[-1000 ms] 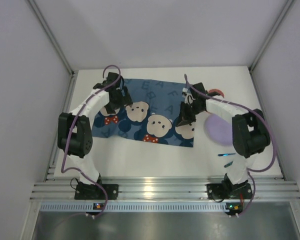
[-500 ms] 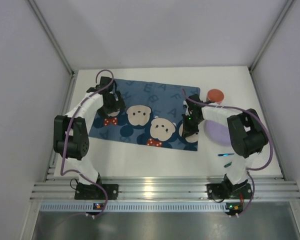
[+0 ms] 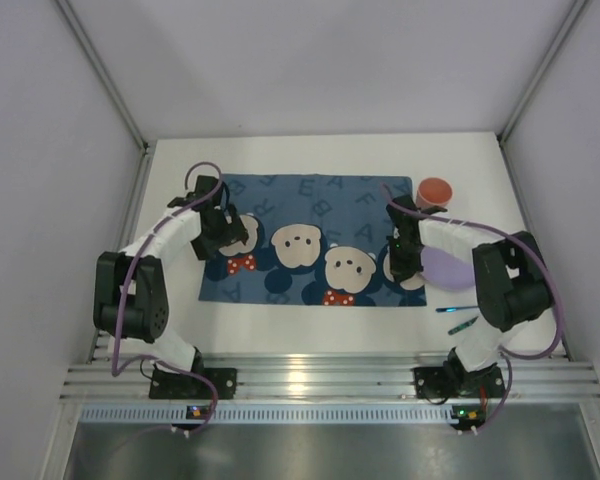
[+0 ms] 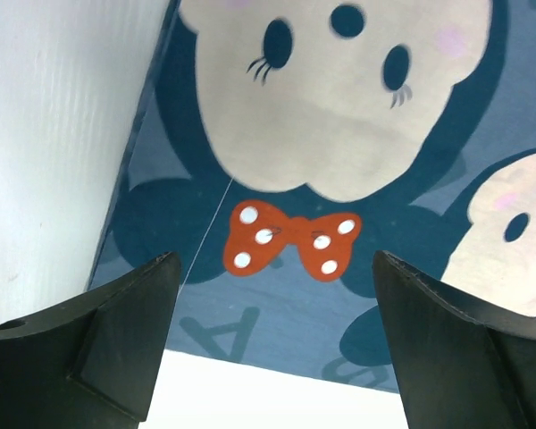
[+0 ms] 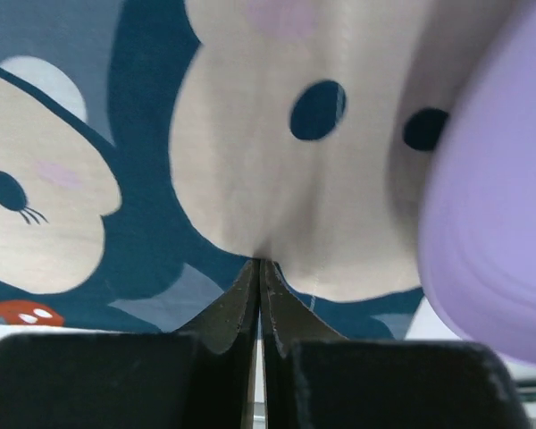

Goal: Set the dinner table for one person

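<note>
On the white dinner table (image 3: pixel 280 330) lies a blue bear-print placemat (image 3: pixel 310 240), square to the table's edges. My left gripper (image 3: pixel 218 235) hangs open over the mat's left end; the left wrist view shows its fingers (image 4: pixel 116 340) wide apart above a red bow print and the mat's near edge (image 4: pixel 295 304). My right gripper (image 3: pixel 400 265) is shut at the mat's right end. In the right wrist view its tips (image 5: pixel 259 264) pinch a small pucker of the placemat (image 5: pixel 268 161). A purple plate (image 3: pixel 448 268) sits just right of that gripper, partly under the arm.
A red cup (image 3: pixel 433 192) stands at the mat's far right corner. A blue utensil (image 3: pixel 458 309) and a green one (image 3: pixel 462 325) lie near the right arm's base. White walls and metal rails enclose the table (image 4: pixel 54 134).
The placemat has slid right and toward me and turned from skewed to straight, carried along by the shut right gripper. The left gripper moved back toward me over the mat, still open.
</note>
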Available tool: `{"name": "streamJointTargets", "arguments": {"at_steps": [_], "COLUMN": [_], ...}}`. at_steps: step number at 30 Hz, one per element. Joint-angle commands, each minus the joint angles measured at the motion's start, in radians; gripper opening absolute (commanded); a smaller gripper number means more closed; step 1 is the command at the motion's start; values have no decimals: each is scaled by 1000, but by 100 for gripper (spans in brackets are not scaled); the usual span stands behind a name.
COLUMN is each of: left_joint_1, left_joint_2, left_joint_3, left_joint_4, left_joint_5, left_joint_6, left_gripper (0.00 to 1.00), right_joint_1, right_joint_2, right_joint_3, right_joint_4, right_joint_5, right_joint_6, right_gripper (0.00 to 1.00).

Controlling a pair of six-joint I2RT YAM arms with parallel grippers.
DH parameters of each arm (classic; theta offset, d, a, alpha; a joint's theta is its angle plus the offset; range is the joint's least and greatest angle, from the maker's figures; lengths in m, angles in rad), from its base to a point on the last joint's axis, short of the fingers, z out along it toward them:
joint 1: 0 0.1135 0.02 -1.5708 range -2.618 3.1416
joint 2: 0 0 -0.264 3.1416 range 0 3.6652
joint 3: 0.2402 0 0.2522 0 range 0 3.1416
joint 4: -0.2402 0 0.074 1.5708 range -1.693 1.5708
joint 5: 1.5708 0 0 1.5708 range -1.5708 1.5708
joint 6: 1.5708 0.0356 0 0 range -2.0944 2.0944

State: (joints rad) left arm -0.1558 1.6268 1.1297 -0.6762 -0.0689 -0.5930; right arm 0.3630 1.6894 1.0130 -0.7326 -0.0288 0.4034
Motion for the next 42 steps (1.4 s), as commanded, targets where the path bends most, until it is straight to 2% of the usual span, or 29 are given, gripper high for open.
{"name": "streamJointTargets", "arguments": {"at_steps": [1, 3, 5, 6, 8, 9, 12, 14, 15, 16, 17, 23, 30, 32, 35, 38, 39, 42], "left_joint_1": [-1, -1, -2, -4, -5, -5, -5, -8, -10, -14, -16, -24, -24, -24, -24, -24, -24, -24], "left_joint_2": [-76, -105, -128, -155, -180, -191, -219, -232, -235, -240, -243, -223, -130, -113, -85, -77, -77, -71], "left_joint_3": [-48, -80, -103, -108, -110, -107, -85, -67, -62, -51, -45, -18, 13, 18, 24, 16, 15, 13], "left_joint_4": [18, 12, 17, 15, 6, 1, -17, -22, -25, -25, -26, -40, -10, 4, 6, 9, 9, 7], "left_joint_5": [-26, -25, -20, -23, -29, -32, -25, -2, 4, 12, 21, 49, 118, 141, 176, 213, 219, 241], "left_joint_6": [-47, -64, -71, -71, -71, -70, -64, -56, -53, -45, -41, -1, 36, 42, 48, 61, 65, 84], "left_gripper": [93, 93, 93, 93, 93, 93, 93, 93, 93, 93, 93, 93, 92, 92, 92, 92, 92, 92], "right_joint_1": [-13, -10, -10, -10, -10, -12, -24, -62, -82, -104, -157, -346, -388, -386, -386, -377, -375, -371], "right_joint_2": [-83, -123, -201, -250, -283, -290, -243, -203, -163, -148, -134, 19, 211, 263, 334, 388, 409, 447], "right_joint_3": [35, 93, 149, 212, 287, 373, 540, 608, 659, 673, 680, 756, 897, 915, 950, 954, 958, 1009], "right_joint_4": [-100, -137, -168, -171, -183, -195, -266, -321, -336, -347, -347, -361, -372, -367, -364, -363, -363, -372], "right_joint_5": [99, 57, 35, -24, -43, -16, 111, 168, 184, 169, 158, 144, 168, 170, 173, 178, 185, 199], "right_joint_6": [-26, -35, -44, -52, -70, -75, -116, -130, -123, -104, -94, -72, -64, -52, -35, -18, -17, -21], "right_gripper": [0, 0, 6, 19, 32, 47, 67, 75, 84, 98, 100, 100, 99, 96, 86, 63, 39, 6]}}
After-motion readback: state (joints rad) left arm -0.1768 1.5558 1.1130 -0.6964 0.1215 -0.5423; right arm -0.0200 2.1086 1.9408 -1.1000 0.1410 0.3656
